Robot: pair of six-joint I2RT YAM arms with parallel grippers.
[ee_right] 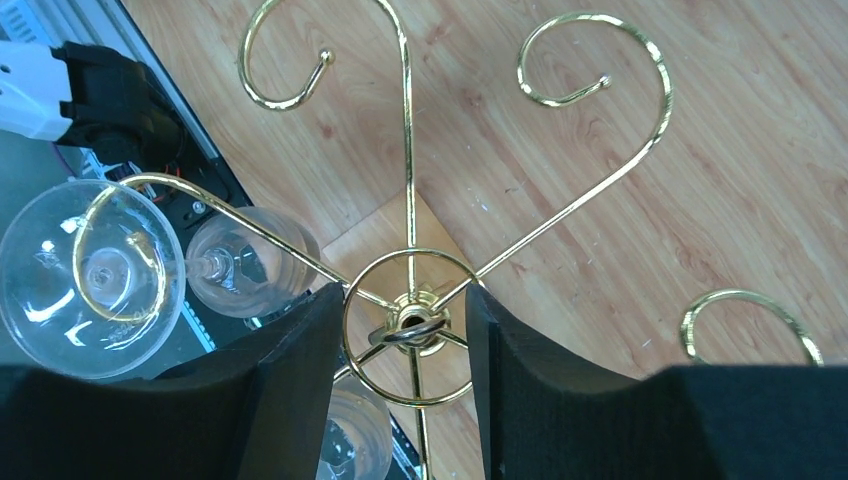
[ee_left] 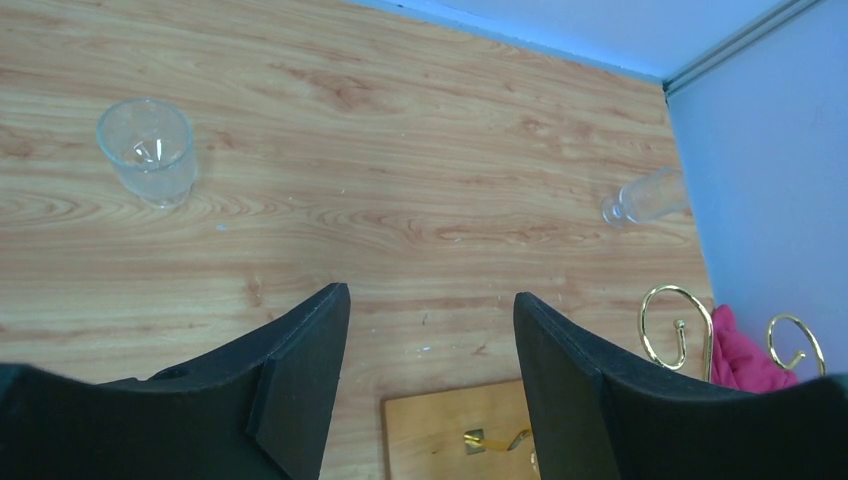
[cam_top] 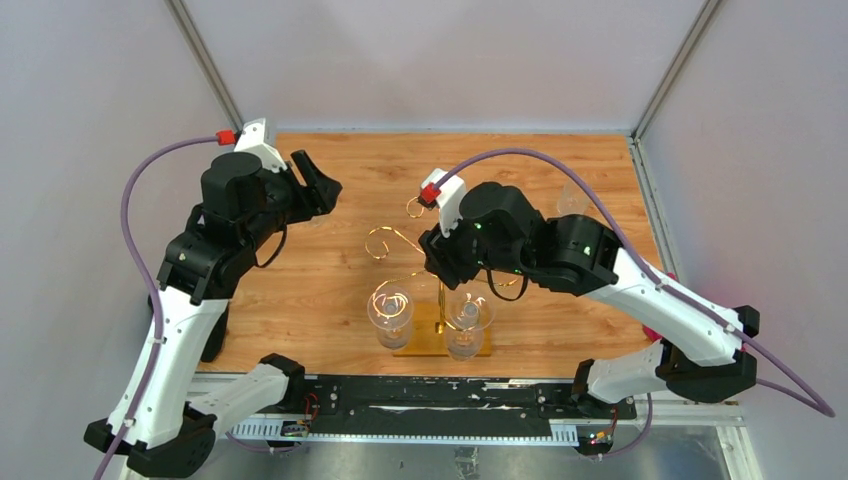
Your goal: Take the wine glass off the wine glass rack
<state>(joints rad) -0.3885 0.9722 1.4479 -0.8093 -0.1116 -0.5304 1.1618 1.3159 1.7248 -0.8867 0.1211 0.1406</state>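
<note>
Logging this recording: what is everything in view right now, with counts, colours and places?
table: 1, light wood, under everything
rack: 1, gold wire on a wooden base, front centre of the table
hanging glasses: 2, clear, upside down on the rack's near arms
loose glasses: 2, clear, far part of the table, one left, one near the right wall
pink thing: 1, right edge of the table, mostly hidden
left gripper: 1, black, open, above the table left of the rack
right gripper: 1, black, open, fingers either side of the rack's top hub
</note>
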